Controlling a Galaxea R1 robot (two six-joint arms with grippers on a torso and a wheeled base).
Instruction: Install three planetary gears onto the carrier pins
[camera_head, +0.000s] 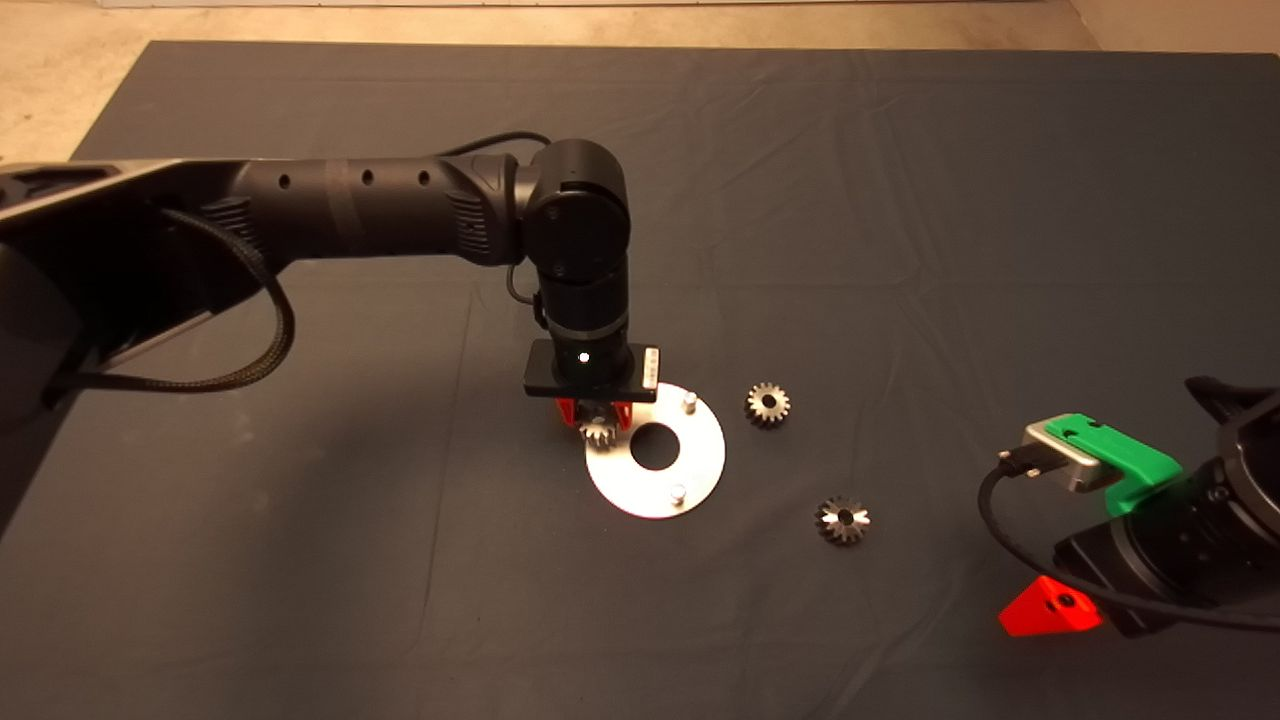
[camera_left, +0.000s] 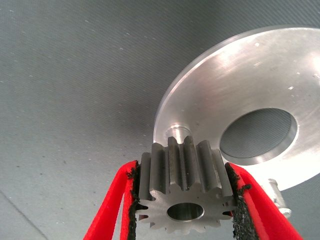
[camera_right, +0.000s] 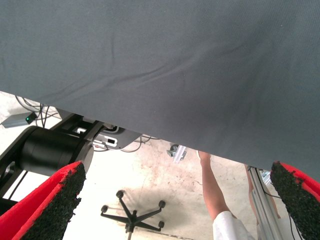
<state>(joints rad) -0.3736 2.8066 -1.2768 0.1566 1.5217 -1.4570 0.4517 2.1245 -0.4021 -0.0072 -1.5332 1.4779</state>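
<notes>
L gripper (camera_head: 597, 418) clamped on a gear (camera_left: 185, 187) over the plate (camera_head: 700, 455).
Wrist cam shows gear's bore axis vertical, above a pin (camera_left: 176, 134); R gripper (camera_right: 175, 200) parked, jaws apart.

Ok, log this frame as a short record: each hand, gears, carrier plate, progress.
left hand: shut on a planetary gear, just above a carrier pin
right hand: open, parked at lower right edge
loose gears: two on mat
carrier plate: flat on mat
installed: none visible
</notes>
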